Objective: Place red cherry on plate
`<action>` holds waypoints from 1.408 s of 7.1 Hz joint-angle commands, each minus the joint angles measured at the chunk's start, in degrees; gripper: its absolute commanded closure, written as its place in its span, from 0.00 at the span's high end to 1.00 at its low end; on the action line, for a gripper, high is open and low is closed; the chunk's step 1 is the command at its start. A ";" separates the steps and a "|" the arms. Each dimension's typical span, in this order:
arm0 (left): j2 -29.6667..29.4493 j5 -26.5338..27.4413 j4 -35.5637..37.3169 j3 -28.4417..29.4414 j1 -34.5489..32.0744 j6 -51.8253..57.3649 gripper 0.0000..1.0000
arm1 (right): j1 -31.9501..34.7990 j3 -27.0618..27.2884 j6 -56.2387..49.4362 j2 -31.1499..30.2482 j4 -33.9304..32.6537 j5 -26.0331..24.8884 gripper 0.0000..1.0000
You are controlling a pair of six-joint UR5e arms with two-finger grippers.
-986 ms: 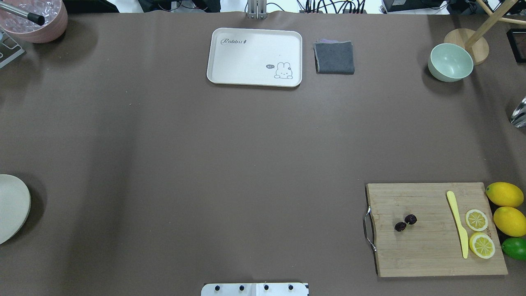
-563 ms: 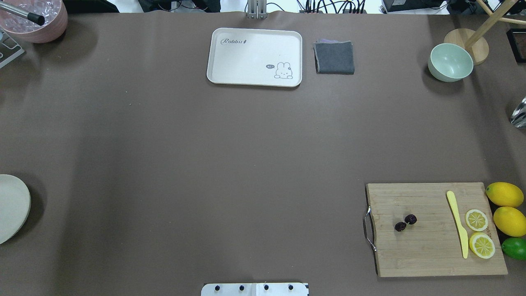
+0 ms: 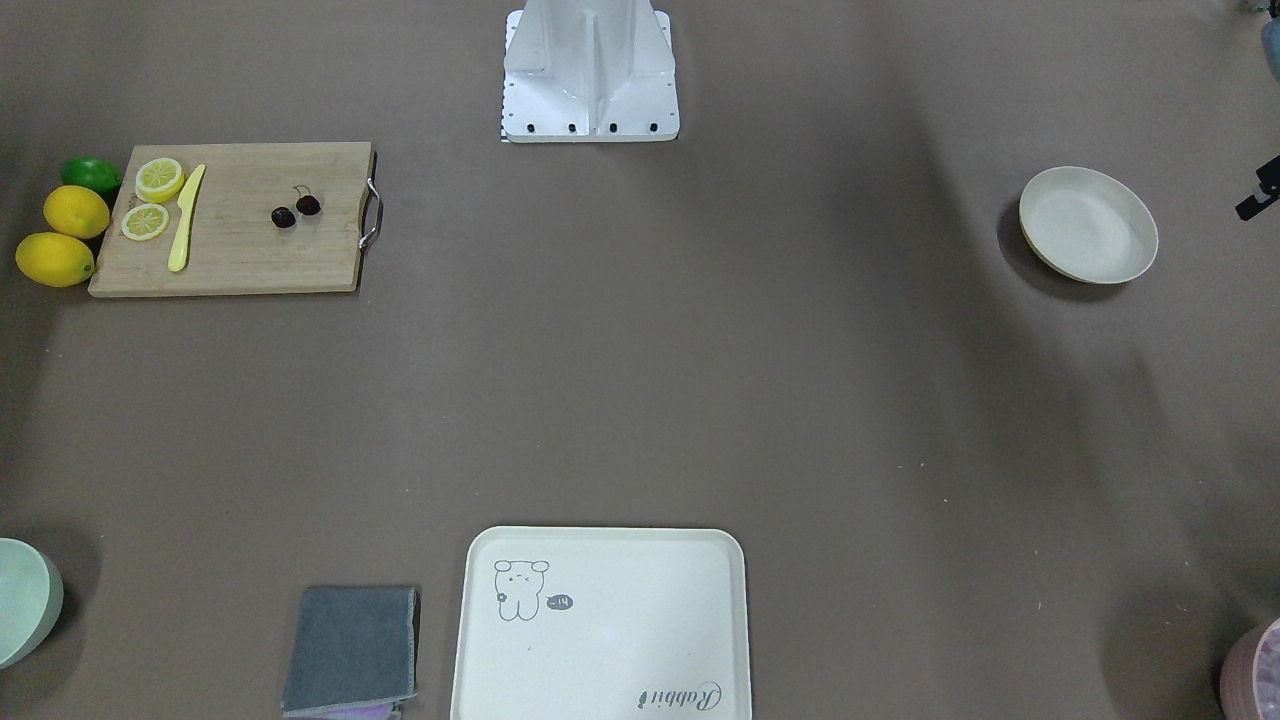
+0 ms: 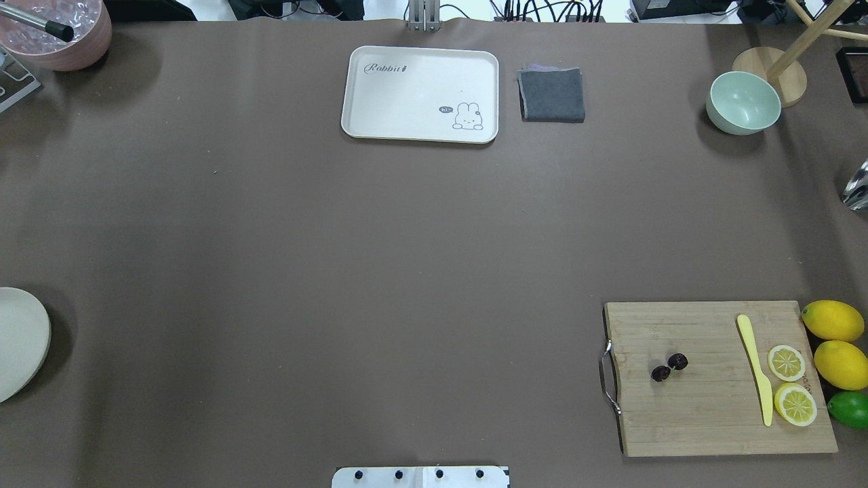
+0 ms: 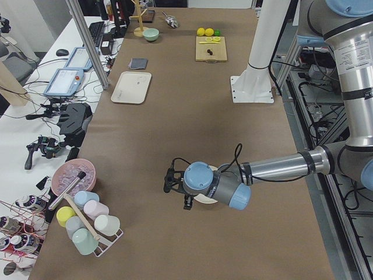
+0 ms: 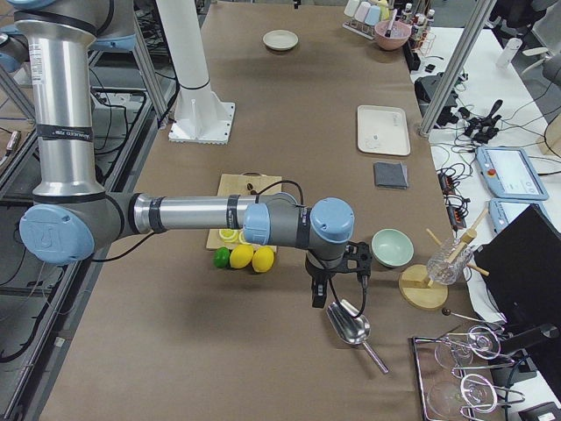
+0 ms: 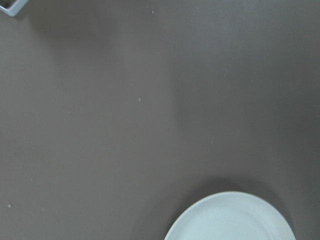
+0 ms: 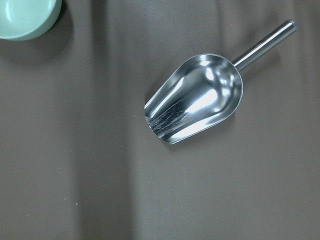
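Observation:
The red cherry [image 4: 669,367], a pair of tiny dark fruits on thin stems, lies on the left half of the wooden cutting board [image 4: 719,413]; it also shows in the front view [image 3: 296,210]. The cream plate [image 3: 1088,225] sits at the table's left edge [image 4: 20,342], and its rim shows in the left wrist view [image 7: 235,220]. My left gripper [image 5: 176,189] hovers beside the plate. Far from the cherry, my right gripper [image 6: 337,285] hangs over a metal scoop [image 8: 195,97]. The side views show that the grippers are open.
On the board lie a yellow knife [image 4: 756,369] and two lemon slices [image 4: 786,362], with two lemons [image 4: 833,320] and a lime [image 4: 849,409] beside it. At the far edge are a cream tray [image 4: 420,93], a grey cloth [image 4: 552,94] and a mint bowl [image 4: 743,103].

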 commanded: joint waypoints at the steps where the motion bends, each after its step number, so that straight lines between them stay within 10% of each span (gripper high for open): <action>1: 3.74 0.54 -7.22 1.64 5.39 -2.39 0.98 | 0.00 -0.16 0.00 -0.04 0.00 -0.02 1.00; 7: -2.05 5.38 -16.29 11.85 18.84 -7.04 0.96 | 0.00 -0.42 0.00 0.05 0.00 -0.02 1.00; 9: -2.67 5.38 -16.55 12.90 19.21 -6.61 0.47 | 0.00 -0.43 0.00 0.14 0.00 -0.02 1.00; 10: -2.67 5.38 -16.55 12.90 19.29 -6.34 0.45 | 0.00 -0.43 0.00 0.14 0.00 -0.02 1.00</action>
